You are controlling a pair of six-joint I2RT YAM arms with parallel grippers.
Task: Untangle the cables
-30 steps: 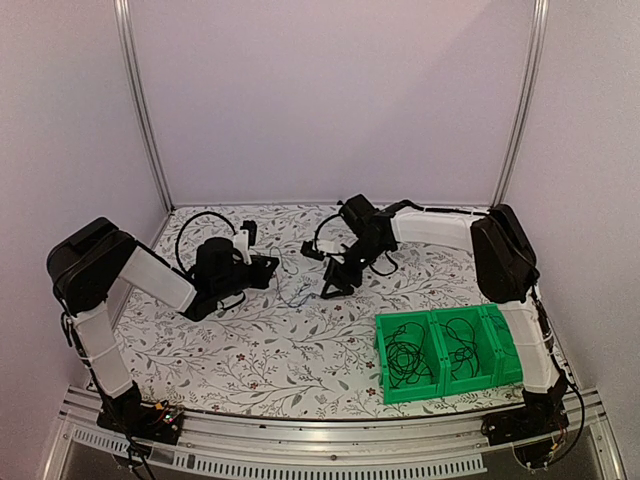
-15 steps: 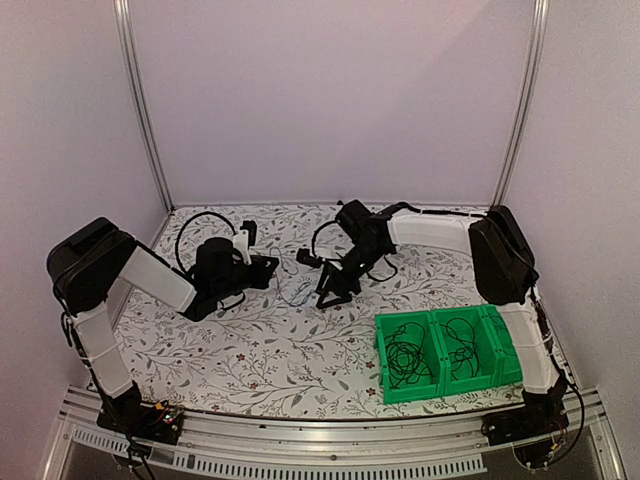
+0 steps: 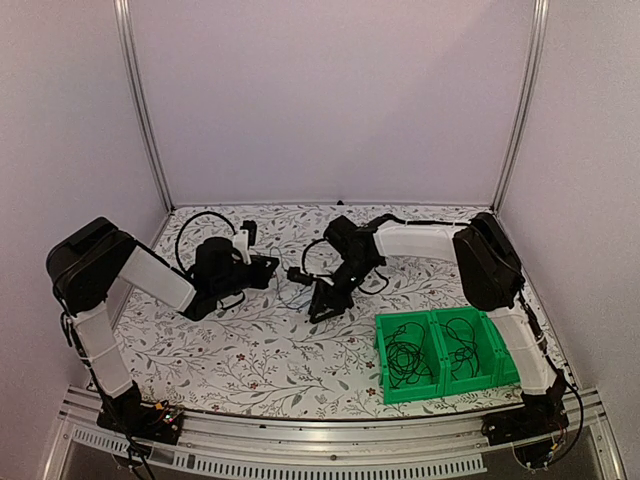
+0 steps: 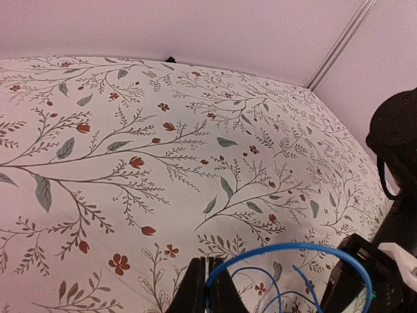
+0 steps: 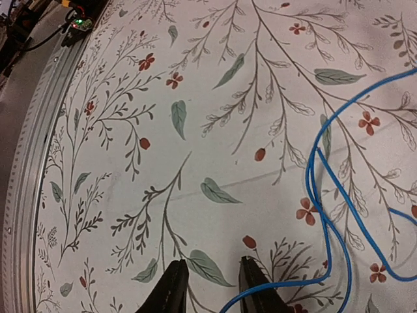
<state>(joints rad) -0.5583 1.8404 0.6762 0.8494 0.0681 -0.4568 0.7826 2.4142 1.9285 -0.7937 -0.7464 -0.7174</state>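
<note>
The blue cable (image 4: 300, 246) lies loose on the flowered table (image 3: 250, 350), near its middle and between the two grippers. In the left wrist view it is seen as an arch rising from the fingertips. In the right wrist view it is seen as wavy strands spread flat on the surface. Coiled black cables (image 3: 405, 360) are seen in compartments of the green bins (image 3: 440, 318) at the near right, well apart from the blue one.

One part of the blue loop is pinched by the left gripper (image 4: 207, 287), whose jaws are pressed together on it. The right gripper (image 5: 214, 277) is held low over the table with its jaws parted. A run of the blue cable is seen passing just beside one of its fingers and into the gap at the lower edge of that view, but nothing is gripped there.

The step in hand is judged to be the taking of a second hold on the blue cable, so that it can be drawn out between the two arms. For the next move, the strand must be centred between the parted jaws before they are brought together. The left hold must be kept firm, and any pull is best made gently, since so thin a wire could slip out or be tightened into a knot.
</note>
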